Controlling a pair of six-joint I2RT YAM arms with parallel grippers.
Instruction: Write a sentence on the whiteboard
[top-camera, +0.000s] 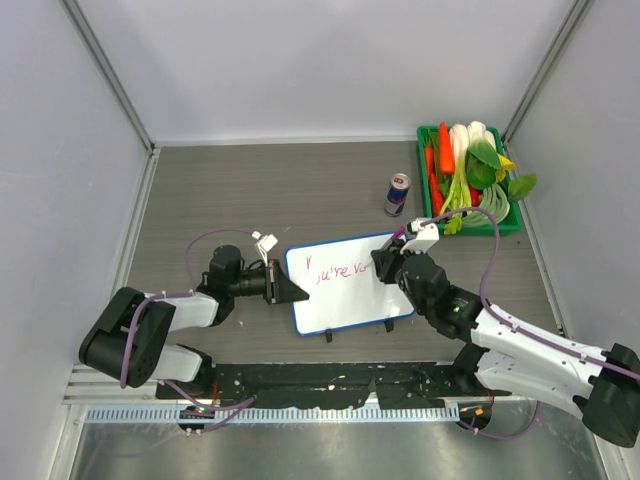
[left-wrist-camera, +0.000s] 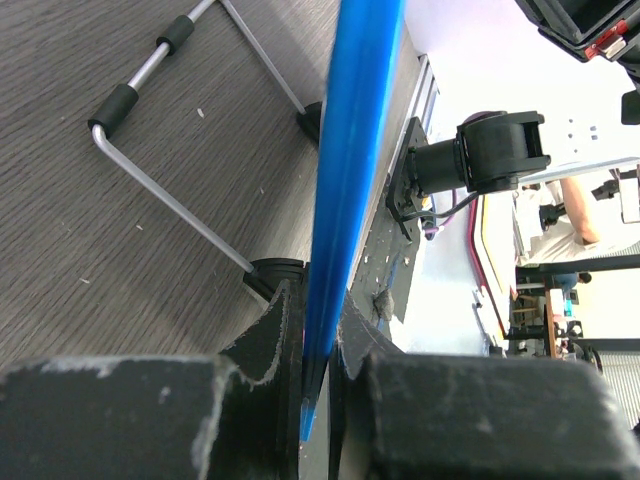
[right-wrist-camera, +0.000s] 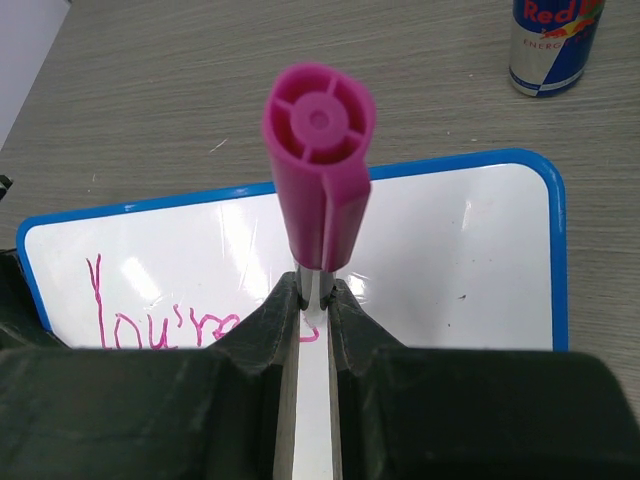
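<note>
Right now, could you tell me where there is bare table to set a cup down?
The far-left table, between the back wall and the whiteboard, is bare, left of the can. The far-right corner is crowded by the vegetable tray.

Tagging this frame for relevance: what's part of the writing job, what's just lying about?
Job: whiteboard, pink sentence, pink marker, left hand clamping the board's edge, right hand holding the marker.
Lying about: drink can, green tray, vegetables in it.
</note>
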